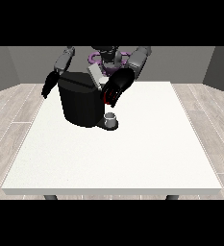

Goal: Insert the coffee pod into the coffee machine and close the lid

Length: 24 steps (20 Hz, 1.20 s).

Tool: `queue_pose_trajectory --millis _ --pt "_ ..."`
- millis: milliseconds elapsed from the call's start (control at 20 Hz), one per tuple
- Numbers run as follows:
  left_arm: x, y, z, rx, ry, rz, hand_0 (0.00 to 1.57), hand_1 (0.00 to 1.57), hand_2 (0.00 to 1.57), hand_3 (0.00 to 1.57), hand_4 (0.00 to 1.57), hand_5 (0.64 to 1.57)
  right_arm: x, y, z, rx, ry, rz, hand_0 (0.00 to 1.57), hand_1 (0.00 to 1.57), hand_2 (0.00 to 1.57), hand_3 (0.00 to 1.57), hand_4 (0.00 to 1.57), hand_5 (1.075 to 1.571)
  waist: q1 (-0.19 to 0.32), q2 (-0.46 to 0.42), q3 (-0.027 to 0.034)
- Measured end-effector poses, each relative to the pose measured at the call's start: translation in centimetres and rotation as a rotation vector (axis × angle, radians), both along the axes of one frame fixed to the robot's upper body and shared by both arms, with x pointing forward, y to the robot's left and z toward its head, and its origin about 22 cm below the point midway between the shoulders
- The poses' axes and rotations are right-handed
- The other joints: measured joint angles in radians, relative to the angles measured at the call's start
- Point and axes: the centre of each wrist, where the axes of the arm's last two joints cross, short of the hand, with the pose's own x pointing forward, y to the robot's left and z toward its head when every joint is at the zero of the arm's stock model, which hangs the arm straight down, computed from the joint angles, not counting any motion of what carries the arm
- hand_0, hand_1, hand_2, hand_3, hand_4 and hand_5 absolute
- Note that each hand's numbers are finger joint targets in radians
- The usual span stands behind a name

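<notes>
The black coffee machine (pixel 82 103) stands on the white table (pixel 132 153), left of its middle and near the far edge. Its grey lid (pixel 92 74) is tilted up at the top. A small grey cup (pixel 111 117) rests on the machine's base at its right front. The hand at the view's right (pixel 115 89) hovers over the machine's top right corner, just beside the raised lid. A small pale patch (pixel 102 86) shows between that hand and the lid; I cannot tell whether it is the coffee pod. The hand at the view's left (pixel 49 85) hangs beside the machine, fingers relaxed and holding nothing.
The table's near edge (pixel 113 191) runs across the bottom of the scene. Wooden floor surrounds the table, with grey walls behind the robot (pixel 108 55).
</notes>
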Motion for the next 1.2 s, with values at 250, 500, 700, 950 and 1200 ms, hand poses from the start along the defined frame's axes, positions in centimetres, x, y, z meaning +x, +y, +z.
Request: queue_pose_trajectory --millis 250,500,700,950,1200 --pt "0.2 -0.7 -0.3 0.003 0.007 -0.004 0.0 0.0 0.33 0.23 0.0 1.571 0.1 0.0 -0.7 0.02 0.019 -0.017 0.0 0.0 0.0 0.0 0.15 1.571 0.018 -0.014 0.0001" --pt "0.6 -2.2 -2.2 -0.012 0.076 -0.01 0.0 0.0 0.0 0.0 0.0 1.571 0.0 -1.3 -2.6 0.037 0.085 -0.055 0.0 0.0 0.0 0.0 0.0 1.571 0.067 -0.079 -0.0005" --pt "0.7 -3.0 -7.1 -0.041 0.183 -0.031 0.0 0.0 0.08 0.0 0.0 1.571 -1.3 -2.8 -5.4 0.052 0.163 -0.088 0.0 0.0 0.0 0.0 0.0 1.571 0.12 -0.167 -0.001" --pt "0.4 -4.8 -11.6 -0.199 0.285 -0.116 0.0 0.0 0.0 0.0 0.2 1.571 -3.4 -5.1 -9.4 0.067 0.263 -0.15 0.0 0.0 0.0 0.0 0.0 1.571 0.206 -0.284 -0.0013" --pt "-1.1 -5.5 -19.8 -0.616 0.413 -0.18 0.0 0.0 0.0 0.0 0.0 1.571 -6.1 -6.6 -12.3 0.077 0.333 -0.206 0.0 0.0 0.0 0.0 0.0 1.571 0.29 -0.4 -0.0034"
